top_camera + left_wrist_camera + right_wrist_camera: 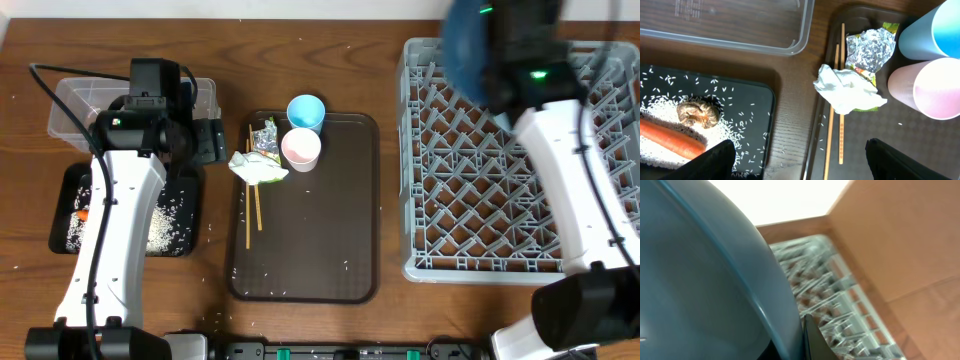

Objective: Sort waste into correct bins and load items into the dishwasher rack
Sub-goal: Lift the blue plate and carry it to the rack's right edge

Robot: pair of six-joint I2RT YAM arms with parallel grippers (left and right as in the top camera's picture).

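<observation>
At the far left of the table sits a clear plastic rectangular tub (75,100), and just in front of it lies a shallow black rectangular tray (178,232). On the black tray is a pile of white rice grains (660,107). A brownish food lump (697,112) and an orange carrot (670,137) lie in the rice, close side by side. A few loose grains lie on the wood too.

The left gripper (805,162) hangs over the gap between the black tray and the big dark brown serving tray (330,250). Its two fingers are spread wide and hold nothing.

On the left side of the brown tray lie two thin wooden chopsticks (841,135), side by side. A crumpled white napkin (847,90) lies across them. It also covers part of the yellow-green printed wrapper (871,47) (its shiny silver inside faces up). Next come the light blue cup (305,110) and the pink cup (300,148), both upright and touching each other, near the wrapper.

On the right stands the large square grey plastic rack (480,200) with rows of pegs. The right gripper (801,342) is pinched tight on the rim of the large dark blue bowl (465,50). It holds the bowl up over the rack's far left corner. The bowl looks blurry from above.
</observation>
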